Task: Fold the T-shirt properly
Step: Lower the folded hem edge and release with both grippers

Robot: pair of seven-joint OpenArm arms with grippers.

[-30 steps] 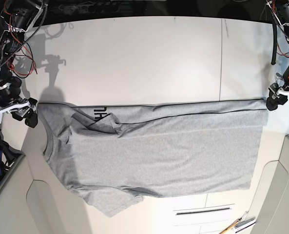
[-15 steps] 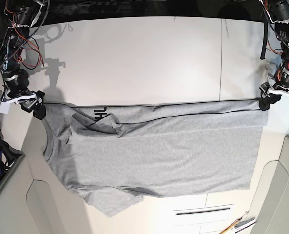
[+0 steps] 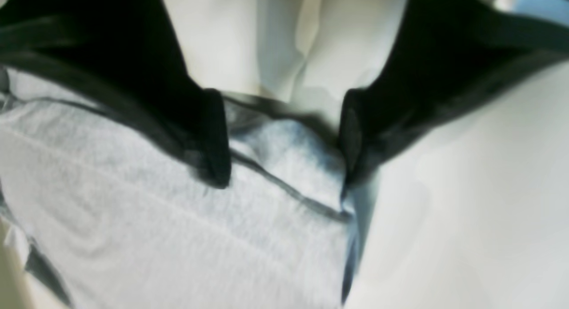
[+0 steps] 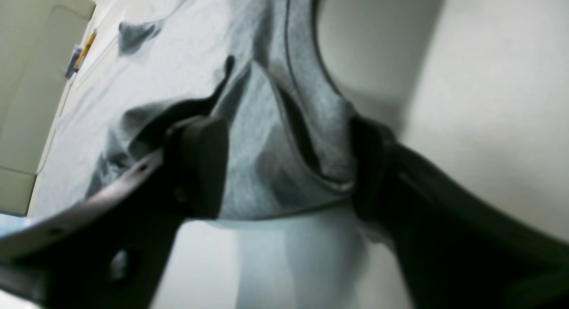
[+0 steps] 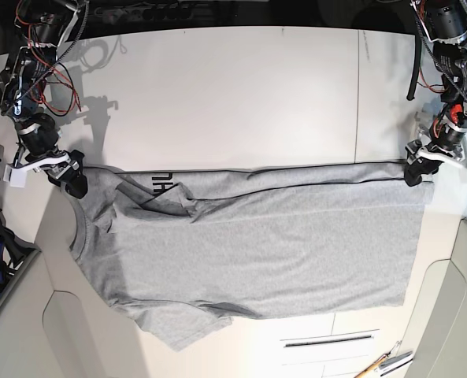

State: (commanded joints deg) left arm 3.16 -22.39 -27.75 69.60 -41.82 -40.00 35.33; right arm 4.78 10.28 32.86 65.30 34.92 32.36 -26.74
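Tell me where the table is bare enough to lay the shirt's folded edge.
Bare table runs beyond the T-shirt's top fold, between left gripper and right gripper. A thin strip borders the bottom hem. Crowded at both gripped corners.

arms: black, exposed red wiring | left end effector (image 5: 419,168): black fingers, seemingly white bracket | right end effector (image 5: 69,175): same
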